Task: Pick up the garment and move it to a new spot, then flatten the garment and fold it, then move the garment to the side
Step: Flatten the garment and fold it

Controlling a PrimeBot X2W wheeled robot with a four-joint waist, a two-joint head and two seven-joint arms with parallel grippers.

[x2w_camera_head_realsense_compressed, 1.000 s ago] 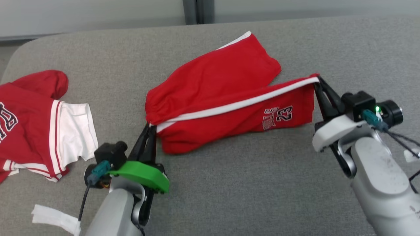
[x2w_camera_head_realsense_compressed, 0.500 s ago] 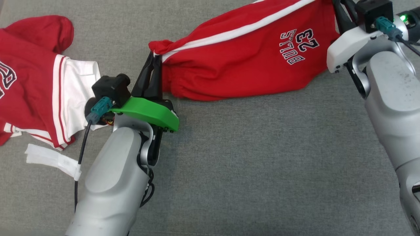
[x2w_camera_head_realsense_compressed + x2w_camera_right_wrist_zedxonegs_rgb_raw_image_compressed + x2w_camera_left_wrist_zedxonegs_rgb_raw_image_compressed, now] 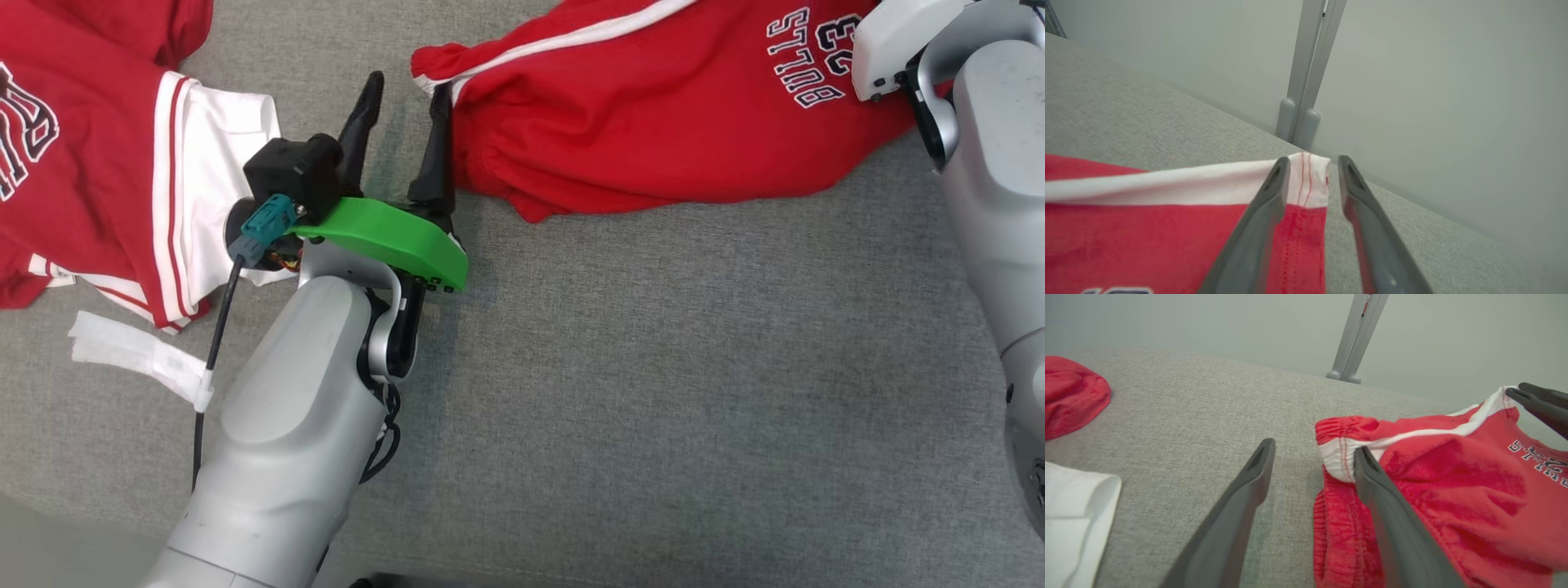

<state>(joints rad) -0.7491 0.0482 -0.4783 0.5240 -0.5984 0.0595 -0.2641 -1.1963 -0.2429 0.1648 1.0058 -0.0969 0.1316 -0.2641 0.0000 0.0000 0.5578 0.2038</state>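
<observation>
While red shorts (image 3: 637,139) are laid on grey fabric (image 3: 653,367), left gripper (image 3: 408,83) spread wide, nothing held, right gripper (image 3: 1312,160) parted at hem corner, nothing pinched

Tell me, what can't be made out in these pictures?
- Head view: the top edge cuts off the fingers of the right gripper and the far side of the red shorts.
- Head view: the left edge cuts off the lettering on the jersey.
- Left wrist view: the right edge cuts off the lettering on the red shorts.
</observation>
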